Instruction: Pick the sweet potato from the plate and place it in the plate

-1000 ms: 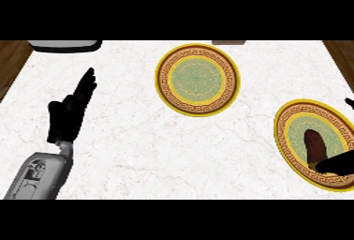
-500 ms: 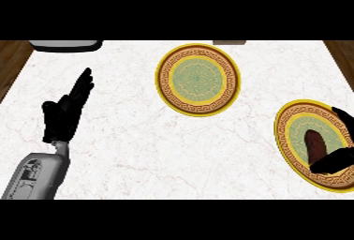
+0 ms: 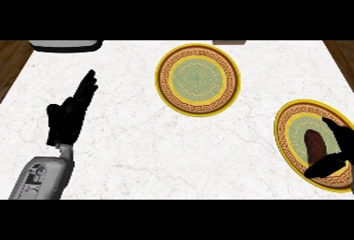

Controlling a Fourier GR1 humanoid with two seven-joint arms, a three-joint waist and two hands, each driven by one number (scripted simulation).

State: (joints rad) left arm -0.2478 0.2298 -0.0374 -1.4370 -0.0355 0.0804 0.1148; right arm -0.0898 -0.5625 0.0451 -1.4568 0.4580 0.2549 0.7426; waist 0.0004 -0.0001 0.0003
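A dark brown sweet potato (image 3: 314, 143) lies on the gold-rimmed plate (image 3: 287, 136) at the counter's right edge. My right hand (image 3: 339, 161) comes in from the right over this plate. Its fingers (image 3: 337, 133) curve along the potato's far right side and its thumb (image 3: 319, 169) sits just below the near end, so the hand curls round it. A second, matching plate (image 3: 199, 79) stands bare at the back centre. My left hand (image 3: 68, 117) rests open at the left, fingers pointing up, away from both plates.
A grey appliance (image 3: 66, 45) sits at the back left corner and a small grey object (image 3: 228, 42) at the back edge behind the centre plate. The white marble counter (image 3: 138, 145) ends in wood at both sides.
My right hand's fingers have come down and in from the right edge over the sweet potato, and the thumb has closed in under it. The potato and my left hand have stayed put.
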